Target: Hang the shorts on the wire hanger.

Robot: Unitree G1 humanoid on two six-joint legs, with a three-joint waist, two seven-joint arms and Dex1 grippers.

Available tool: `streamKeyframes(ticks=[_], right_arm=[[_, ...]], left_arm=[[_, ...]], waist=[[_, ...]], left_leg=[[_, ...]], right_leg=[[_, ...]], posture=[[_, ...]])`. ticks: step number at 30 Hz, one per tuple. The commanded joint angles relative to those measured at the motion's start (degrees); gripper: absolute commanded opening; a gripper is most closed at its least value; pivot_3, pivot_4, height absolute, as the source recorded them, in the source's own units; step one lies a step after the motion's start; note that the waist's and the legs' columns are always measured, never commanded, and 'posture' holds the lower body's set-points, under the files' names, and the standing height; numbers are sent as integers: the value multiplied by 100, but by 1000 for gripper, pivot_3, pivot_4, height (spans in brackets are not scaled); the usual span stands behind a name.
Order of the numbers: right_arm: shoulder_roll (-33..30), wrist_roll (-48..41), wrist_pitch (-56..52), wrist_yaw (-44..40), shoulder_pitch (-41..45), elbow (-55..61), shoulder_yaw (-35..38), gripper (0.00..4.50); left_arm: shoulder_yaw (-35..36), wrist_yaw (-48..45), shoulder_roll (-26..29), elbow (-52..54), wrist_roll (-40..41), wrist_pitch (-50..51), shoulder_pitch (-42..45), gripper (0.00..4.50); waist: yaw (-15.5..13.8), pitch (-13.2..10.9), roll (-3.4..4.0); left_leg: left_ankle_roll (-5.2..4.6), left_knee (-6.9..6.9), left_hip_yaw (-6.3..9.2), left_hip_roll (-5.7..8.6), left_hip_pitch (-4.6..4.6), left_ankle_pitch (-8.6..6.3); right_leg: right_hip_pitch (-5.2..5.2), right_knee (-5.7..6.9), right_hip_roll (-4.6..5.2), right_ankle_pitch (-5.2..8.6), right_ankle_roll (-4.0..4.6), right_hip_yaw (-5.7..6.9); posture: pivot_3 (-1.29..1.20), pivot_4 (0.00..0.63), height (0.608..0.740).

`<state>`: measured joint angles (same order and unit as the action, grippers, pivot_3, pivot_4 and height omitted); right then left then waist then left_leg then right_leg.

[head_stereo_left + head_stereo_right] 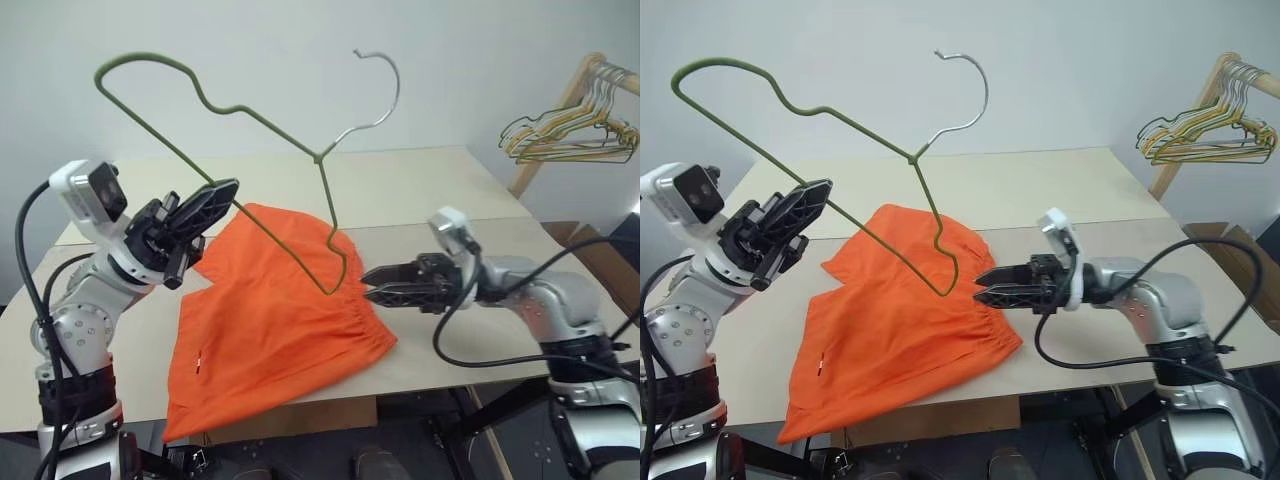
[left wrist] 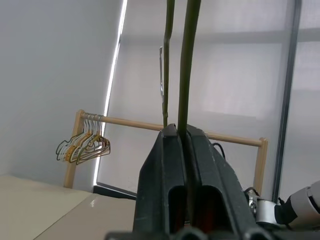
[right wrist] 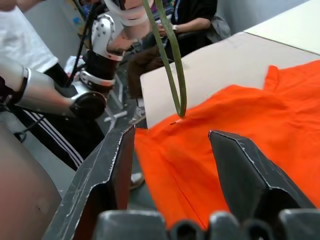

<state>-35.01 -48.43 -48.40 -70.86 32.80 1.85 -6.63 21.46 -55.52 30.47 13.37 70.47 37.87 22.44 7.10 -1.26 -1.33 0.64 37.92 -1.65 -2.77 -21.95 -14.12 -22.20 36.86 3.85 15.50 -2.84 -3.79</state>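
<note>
Two grippers share the work: the left gripper [image 1: 200, 215] is clenched on the hanger [image 1: 262, 140], tilted above the shorts [image 1: 270, 320] on the surface [image 1: 440, 340]. The released right gripper [image 1: 385, 283] beside their waistband should move to the hanger's low corner and grip it.

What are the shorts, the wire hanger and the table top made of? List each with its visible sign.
Shorts: thin, matte orange woven fabric, probably synthetic; it creases softly and gathers at the waistband.
Wire hanger: thin metal wire; the hook looks bare and silvery, the rest seems olive-green coated.
Table top: pale beige flat board, smooth with a faint sheen, possibly laminate or painted wood.
</note>
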Motion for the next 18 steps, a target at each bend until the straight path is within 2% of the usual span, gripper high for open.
streamKeyframes(ticks=[1,5,16,18], right_arm=[[259,33,-17,167,204,140,16,2879],[535,-87,-229,355,351,122,77,2879],[756,-140,-431,402,500,172,91,2879],[800,-143,-469,426,514,149,103,2515]], left_arm=[[15,38,-21,158,107,-9,31,0],[-24,122,-59,156,108,5,26,0],[-97,174,-176,135,72,-51,23,0],[-104,208,-197,121,55,-77,35,0]], waist=[[-8,0,0],[-26,0,0],[-17,0,0],[-17,0,0]], left_leg=[[0,0,1,-1,-1,0],[0,0,0,2,-6,0],[1,1,1,1,-4,0],[1,1,1,1,-4,0]], right_leg=[[-1,0,-1,0,0,1],[-2,-2,5,0,-1,1],[-3,1,1,0,-1,2],[-3,1,1,0,-1,2]], posture=[[-84,0,740],[-84,0,740],[-83,0,740],[-81,0,740]])
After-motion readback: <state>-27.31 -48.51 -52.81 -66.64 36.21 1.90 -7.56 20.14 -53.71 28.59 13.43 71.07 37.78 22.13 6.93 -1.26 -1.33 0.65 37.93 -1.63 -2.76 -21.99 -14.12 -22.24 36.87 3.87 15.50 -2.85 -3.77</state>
